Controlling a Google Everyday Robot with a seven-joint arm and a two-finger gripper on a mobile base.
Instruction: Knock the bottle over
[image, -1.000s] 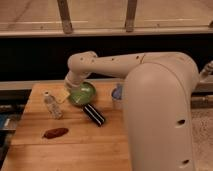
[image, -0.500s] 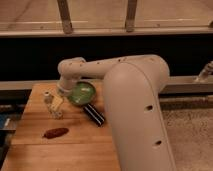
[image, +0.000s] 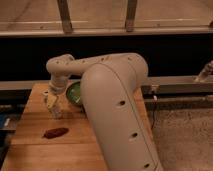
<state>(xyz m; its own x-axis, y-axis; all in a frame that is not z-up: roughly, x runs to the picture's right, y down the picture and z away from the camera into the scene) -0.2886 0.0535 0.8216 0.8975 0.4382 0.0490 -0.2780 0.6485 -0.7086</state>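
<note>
Claw: the gripper (image: 52, 101) hangs at the end of the arm's thin wrist, low over the left part of the wooden table (image: 35, 150), with pale yellowish parts at its tip.
Opening: cannot tell; the finger ends merge with the thing beneath them.
Contact: the claw sits right at the top of the bottle (image: 55, 111); whether it touches or only hovers just above is unclear.
Bottle: directly under the claw, standing upright on the table, slim and clear, its upper part lost behind the claw.
Bowl: a green bowl (image: 73, 93) lies just to the right of the claw, its right side covered by the arm.
Brown thing: a dark reddish-brown oblong item (image: 55, 132) lies flat on the table below the claw, nearer the camera, apart from the bottle.
Arm: the big white arm (image: 117, 115) fills the middle of the view and hides most of the table's right half.
Cut off: the table's near edge runs out of the view at the bottom.
</note>
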